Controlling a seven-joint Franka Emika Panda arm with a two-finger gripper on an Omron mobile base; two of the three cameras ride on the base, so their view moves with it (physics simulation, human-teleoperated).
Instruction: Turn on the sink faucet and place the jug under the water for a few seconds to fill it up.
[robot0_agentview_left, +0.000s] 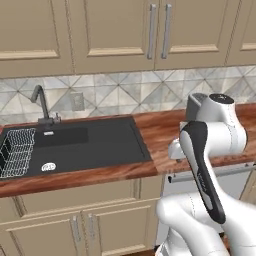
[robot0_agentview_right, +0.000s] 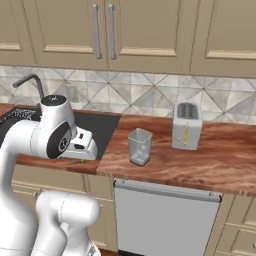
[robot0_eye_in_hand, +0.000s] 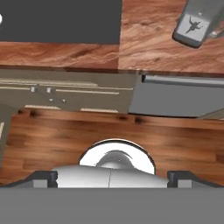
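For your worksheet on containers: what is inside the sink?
Inside the sink: a wire rack at its left end and a round drain. The basin's near wall is hidden by the counter edge.

Beige panelled wall cabinets (robot0_agentview_left: 115, 30) hang above a grey diamond-patterned tile backsplash (robot0_agentview_left: 130, 95) and reddish wooden countertop (robot0_agentview_right: 200, 160).

The arm (robot0_agentview_left: 210, 150) hides the jug in the left base view. The arm also covers the sink's (robot0_agentview_right: 100, 131) left part in the right base view. The picture edges cut the jug (robot0_eye_in_hand: 199, 24) and the rack (robot0_agentview_left: 15, 152). The faucet (robot0_agentview_left: 42, 106) lever is too small to read.
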